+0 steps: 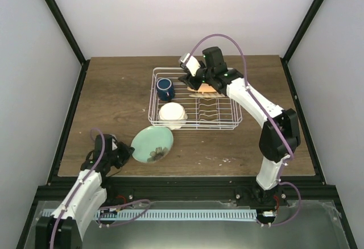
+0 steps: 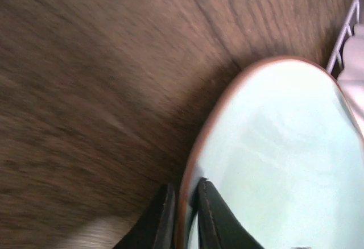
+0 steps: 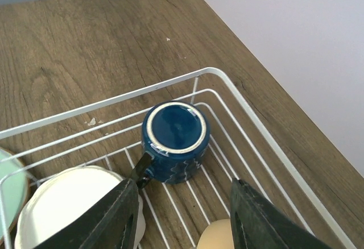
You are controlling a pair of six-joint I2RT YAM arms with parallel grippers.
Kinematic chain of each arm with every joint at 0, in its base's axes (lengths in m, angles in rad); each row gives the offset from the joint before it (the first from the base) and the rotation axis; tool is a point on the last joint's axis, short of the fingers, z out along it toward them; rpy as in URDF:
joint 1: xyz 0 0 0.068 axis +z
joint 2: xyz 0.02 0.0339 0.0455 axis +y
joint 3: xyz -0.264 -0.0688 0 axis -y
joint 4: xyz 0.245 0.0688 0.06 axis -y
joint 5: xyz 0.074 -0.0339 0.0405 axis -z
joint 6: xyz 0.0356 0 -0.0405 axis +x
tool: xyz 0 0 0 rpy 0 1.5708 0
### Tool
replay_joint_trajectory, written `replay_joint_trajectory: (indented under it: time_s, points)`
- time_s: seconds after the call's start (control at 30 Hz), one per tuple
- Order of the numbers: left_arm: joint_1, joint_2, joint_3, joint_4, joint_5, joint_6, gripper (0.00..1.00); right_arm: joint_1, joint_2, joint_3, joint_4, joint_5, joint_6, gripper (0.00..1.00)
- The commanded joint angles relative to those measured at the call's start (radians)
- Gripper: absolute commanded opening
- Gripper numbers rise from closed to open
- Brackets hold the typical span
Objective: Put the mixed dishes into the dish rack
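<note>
Counting three in the rack [image 1: 236, 125]: mug [image 1: 165, 88], white dish [image 1: 172, 112], orange plate [image 1: 203, 90] (it lies below the right gripper [image 3: 182, 189], jaws apart, empty). Left to load: the green plate [image 1: 152, 144], on the table [image 1: 114, 101] just beside the rack, rim pinched by the left gripper [image 2: 185, 215].

The left tool [image 2: 185, 191] is held low, fingers [image 2: 215, 221] pinched close; the right tool [image 3: 182, 187] is extended forward, fingers parted.

Blue mug [image 1: 165, 88] (base showing), white dish [image 1: 172, 113], orange plate [image 1: 203, 89] sit in rack [image 1: 236, 125]; mint plate [image 1: 152, 144] outside.
</note>
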Motion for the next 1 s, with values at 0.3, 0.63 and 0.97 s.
replay_joint_trajectory:
  time_s: [0.3,0.63,0.97]
  points:
    - [-0.006,0.168,0.157,-0.219,-0.063,0.075,0.00,0.009,-0.015,0.001,0.006,0.012,-0.022,0.46]
    - [-0.025,0.159,0.282,-0.513,0.039,0.133,0.00,0.008,-0.006,0.003,0.006,0.011,-0.026,0.46]
    - [-0.119,0.165,0.417,-0.582,0.076,0.140,0.00,0.009,0.003,0.000,0.011,0.006,-0.024,0.46]
